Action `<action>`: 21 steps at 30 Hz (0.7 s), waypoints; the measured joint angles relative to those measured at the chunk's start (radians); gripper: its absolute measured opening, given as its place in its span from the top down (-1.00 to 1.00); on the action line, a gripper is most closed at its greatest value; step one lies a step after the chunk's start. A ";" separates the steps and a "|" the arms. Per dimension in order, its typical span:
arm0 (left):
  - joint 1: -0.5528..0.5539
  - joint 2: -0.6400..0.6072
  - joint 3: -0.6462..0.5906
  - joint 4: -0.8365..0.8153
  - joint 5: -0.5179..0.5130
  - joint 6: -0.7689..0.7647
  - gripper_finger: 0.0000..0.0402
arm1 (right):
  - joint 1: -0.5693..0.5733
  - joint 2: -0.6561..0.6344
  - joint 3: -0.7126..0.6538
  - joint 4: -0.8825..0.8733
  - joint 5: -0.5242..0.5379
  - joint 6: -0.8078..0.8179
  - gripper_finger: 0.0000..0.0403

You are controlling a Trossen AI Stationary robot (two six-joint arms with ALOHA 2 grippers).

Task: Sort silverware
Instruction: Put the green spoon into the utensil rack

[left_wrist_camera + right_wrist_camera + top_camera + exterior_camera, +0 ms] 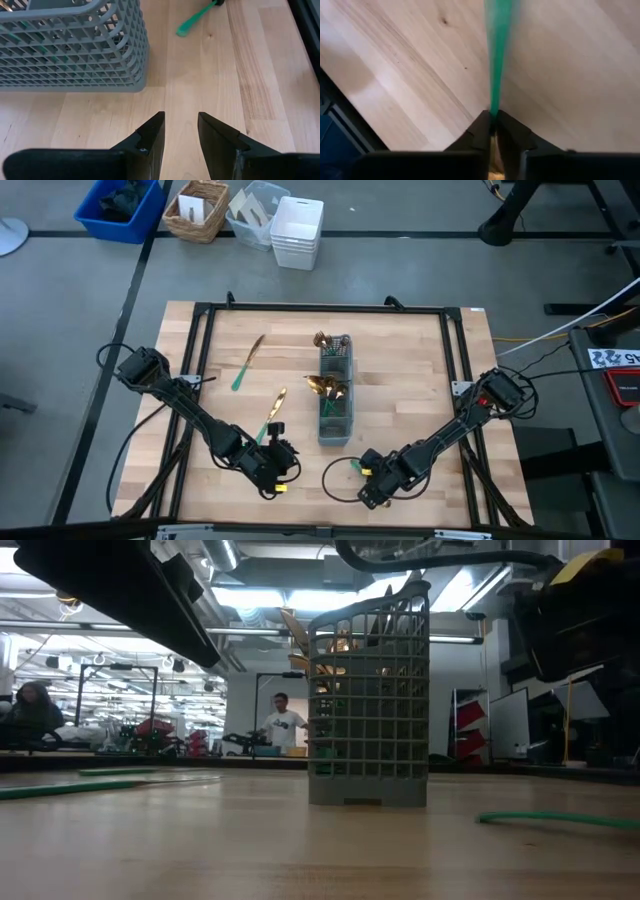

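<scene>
The grey mesh caddy [335, 390] stands mid-table with gold heads sticking out of its top, and it also shows in the low view [368, 710]. A gold knife with a green handle [248, 362] and a second green-handled piece [272, 412] lie flat on the wood left of it. My left gripper [278, 468] hovers near the table's near edge, left of the caddy's near end, open [181, 131] over bare wood. My right gripper [368, 483], right of it, is shut [493, 125] on a green-handled piece [354, 467]. My right gripper pinches the piece's slim green handle [494, 107] between its two fingertips. The handle runs along the fingers and sticks out straight ahead of them. A bit of gold [493, 150] shows back between the fingers. Whether the piece is clear of the table, I cannot tell.
A black frame [200, 315] borders the wooden tabletop. Beyond the far edge sit a blue bin [120, 205], a wicker basket [195, 210] and white containers [297, 230]. A green handle [560, 820] lies low at the right in the low view. People stand in the room behind [283, 720].
</scene>
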 joint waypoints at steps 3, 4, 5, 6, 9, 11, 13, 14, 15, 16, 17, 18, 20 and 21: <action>0.000 0.000 0.000 0.000 0.000 0.000 0.46 | 0.000 0.000 0.000 -0.005 0.001 -0.002 0.95; 0.000 0.000 0.000 0.000 0.000 0.000 0.46 | 0.000 0.000 -0.001 -0.005 0.003 -0.003 0.95; 0.000 0.000 0.000 0.000 0.000 0.000 0.46 | 0.000 0.000 -0.001 -0.006 0.007 -0.003 0.94; 0.000 0.000 0.000 0.000 0.000 0.000 0.46 | 0.000 0.001 -0.001 -0.006 0.008 -0.004 0.91; 0.000 0.000 0.000 0.000 0.000 0.000 0.46 | 0.000 0.001 -0.003 0.001 0.008 -0.007 0.85; 0.000 0.000 0.000 0.000 0.000 0.000 0.46 | 0.000 0.001 -0.005 0.021 0.008 -0.027 0.85; 0.000 0.000 0.000 0.000 0.000 -0.001 0.46 | 0.000 0.001 -0.007 0.047 0.002 -0.049 0.90; 0.000 0.000 0.000 0.001 0.000 -0.004 0.46 | 0.000 -0.003 -0.004 0.050 0.002 -0.054 0.93; 0.000 0.000 0.000 0.001 0.000 -0.011 0.46 | 0.000 -0.004 0.001 0.047 0.001 -0.055 0.95; 0.000 0.000 0.000 0.001 0.000 -0.018 0.46 | 0.000 -0.006 0.007 0.039 0.000 -0.061 0.96; 0.000 0.000 0.000 0.001 0.000 -0.027 0.46 | 0.000 -0.007 0.014 0.031 -0.001 -0.075 0.96; 0.000 0.000 0.000 0.002 0.000 -0.041 0.46 | 0.000 -0.006 0.023 0.019 -0.001 -0.079 0.96; 0.000 0.000 0.000 0.003 0.000 -0.055 0.46 | -0.001 -0.003 0.046 -0.004 -0.002 -0.087 0.93; 0.000 0.000 0.000 0.004 0.000 -0.056 0.46 | -0.001 -0.002 0.060 -0.011 -0.004 -0.103 0.92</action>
